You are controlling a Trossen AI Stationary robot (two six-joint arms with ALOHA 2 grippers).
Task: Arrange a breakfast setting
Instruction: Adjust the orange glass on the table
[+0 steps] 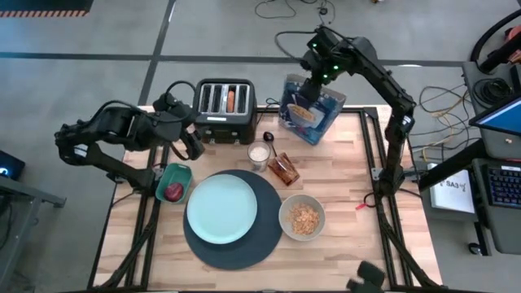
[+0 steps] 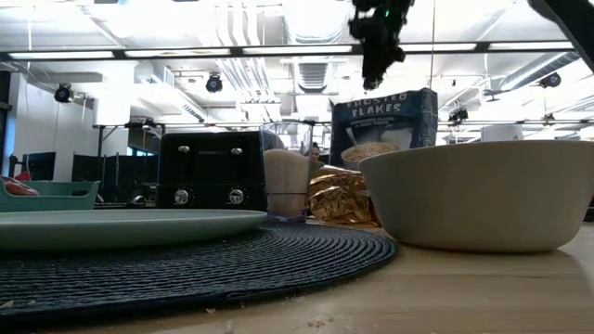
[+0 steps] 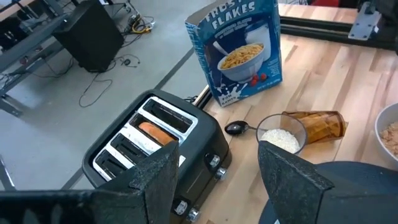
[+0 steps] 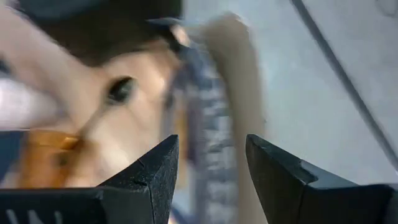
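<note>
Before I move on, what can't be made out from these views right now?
- Right wrist view: motion blur smears everything past the fingers.
- Low view: the cream bowl hides its contents and the cereal box's lower part.
- High view: the left gripper is too small to read its jaws.

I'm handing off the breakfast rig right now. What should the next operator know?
Right claw: open, above the upright cereal box at the table's back edge.
Left claw: open, empty, between toaster and teal dish.
Done: plate on mat; bowl holds cereal.
Left: bagel sits in the toaster, red fruit in the dish, amber glass lies on its side, spoon is behind it.
</note>
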